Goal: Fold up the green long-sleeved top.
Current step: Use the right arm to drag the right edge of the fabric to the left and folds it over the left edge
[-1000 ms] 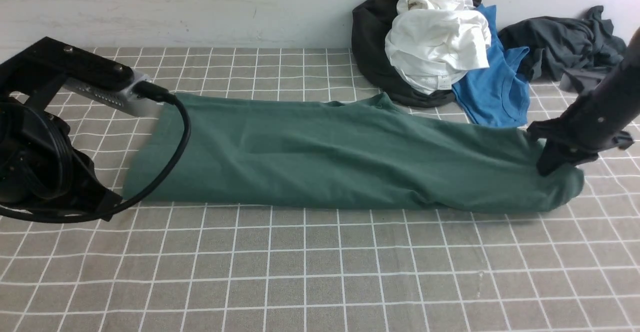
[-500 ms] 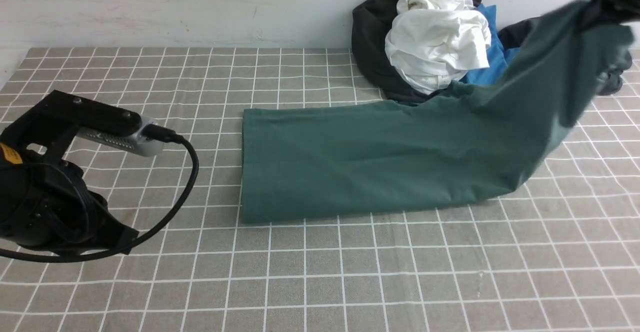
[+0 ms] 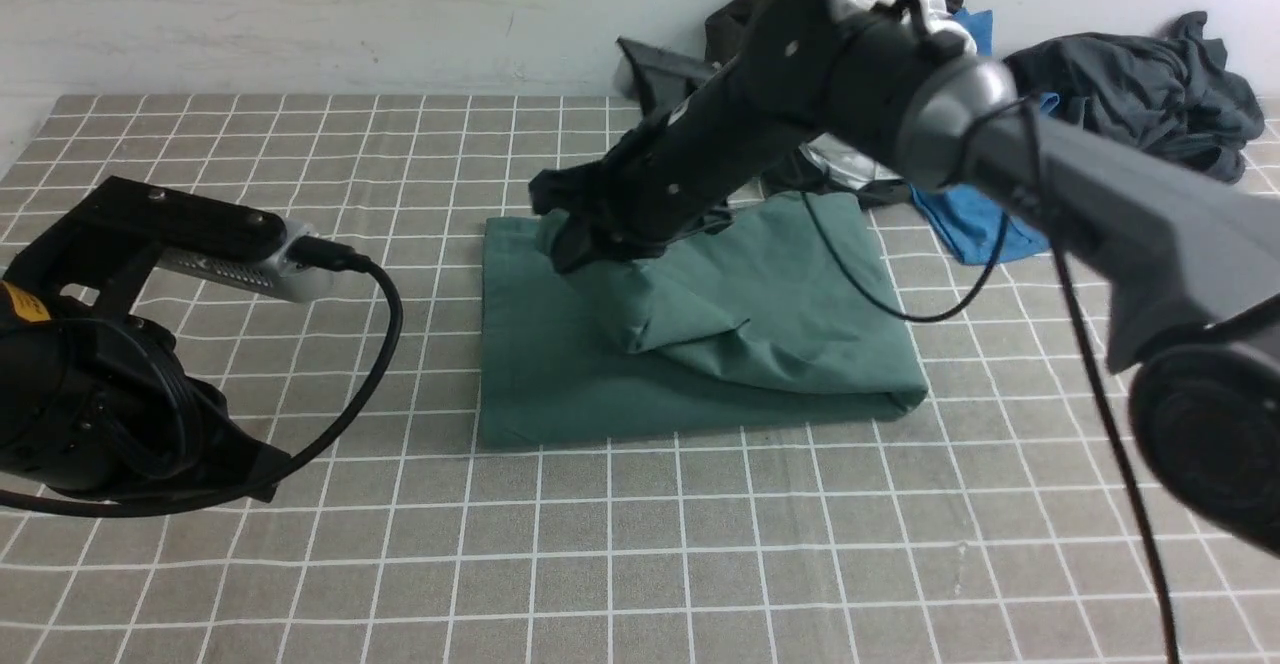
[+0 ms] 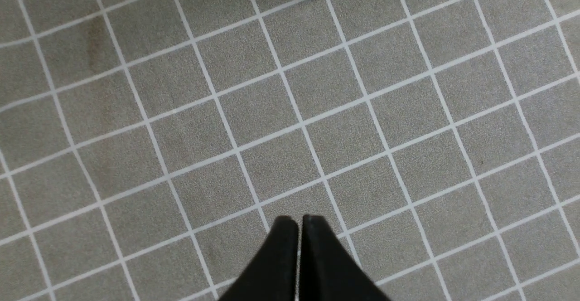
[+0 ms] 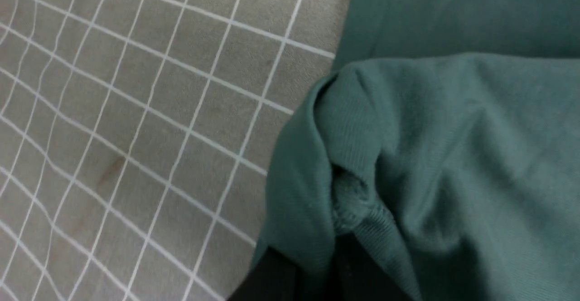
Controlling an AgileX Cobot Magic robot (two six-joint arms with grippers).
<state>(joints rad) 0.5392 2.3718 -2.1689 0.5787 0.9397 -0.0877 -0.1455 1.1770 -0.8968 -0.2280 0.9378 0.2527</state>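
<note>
On my left, the left arm (image 3: 100, 384) sits low over the near left part of the grey cloth-covered bench with white grid lines (image 3: 700, 564), well apart from the garment. A black cable (image 3: 385, 344) loops from its silver wrist camera (image 3: 245, 269). In the left wrist view, the left end effector (image 4: 299, 221) has its two black fingers pressed together with nothing between them. It hangs over bare grid cloth.

The green long-sleeved cotton top (image 3: 700, 364) lies in the middle of the bench. Its lower layer is flat and roughly rectangular, with a straight left edge. An upper layer is doubled over it from a rounded fold on its right side. That upper layer rises in a slack, creased tent toward the far left corner of the lower layer.

There I see the right end effector (image 3: 570, 239) clamped on the green fabric. The right arm (image 3: 800, 94) reaches in across the scene from my right. The right wrist view shows a ribbed edge of the top bunched between the dark fingers (image 5: 272, 278), just above the lower layer's edge.

Behind the arm, against the back wall, is a heap of loose clothes, partly hidden. It holds a black garment (image 3: 725, 29) and a blue shirt (image 3: 975, 229). Farthest right is a crumpled dark grey garment (image 3: 1150, 94).
</note>
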